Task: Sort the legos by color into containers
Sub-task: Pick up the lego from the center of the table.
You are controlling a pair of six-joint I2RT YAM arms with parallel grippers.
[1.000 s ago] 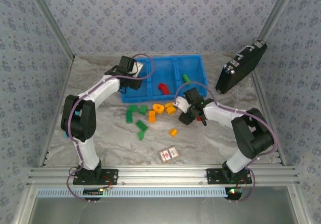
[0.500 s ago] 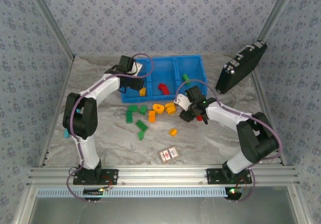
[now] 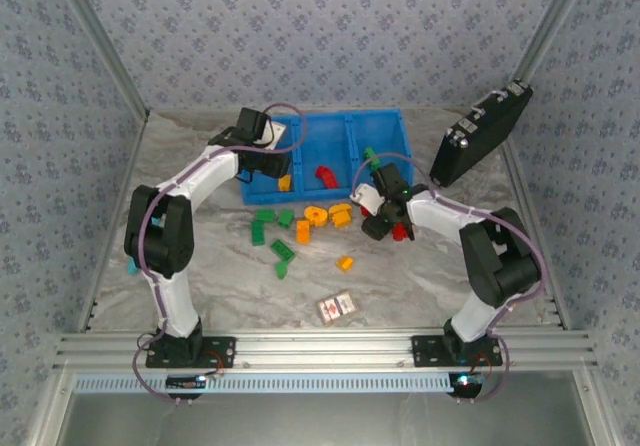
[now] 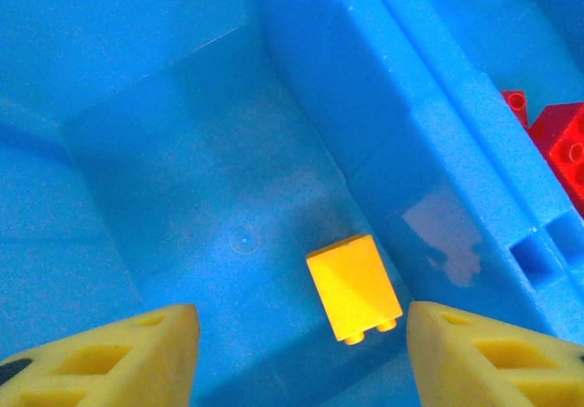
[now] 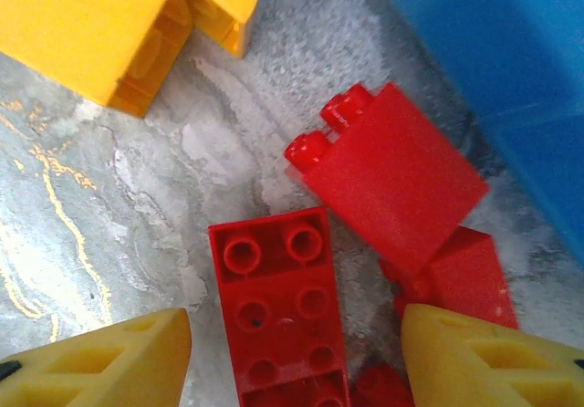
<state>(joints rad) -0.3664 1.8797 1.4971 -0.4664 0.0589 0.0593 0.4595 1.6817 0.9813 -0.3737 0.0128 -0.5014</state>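
The blue bin point(image 3: 385, 126) stands at the back centre with three compartments. My left gripper point(image 3: 272, 169) hangs open over its left compartment point(image 4: 182, 151), where an orange-yellow brick point(image 4: 354, 286) lies free on the floor between the fingertips point(image 4: 109, 352). The middle compartment holds a red brick point(image 3: 323, 174) and the right one a green brick point(image 3: 370, 154). My right gripper point(image 5: 297, 361) is open low over the table by the bin's front. It straddles an upturned red brick point(image 5: 283, 320) without touching it. Two more red bricks point(image 5: 392, 179) lie just beyond.
Green bricks point(image 3: 264, 216) and orange-yellow bricks point(image 3: 316, 214) lie scattered in front of the bin, with one orange-yellow brick point(image 3: 345, 262) nearer me. A red-and-white card box point(image 3: 337, 307) sits near the front. A black device point(image 3: 480, 134) leans at the back right.
My left gripper opened and let the orange-yellow brick fall into the left compartment. My right gripper shifted toward the bin, over the red bricks.
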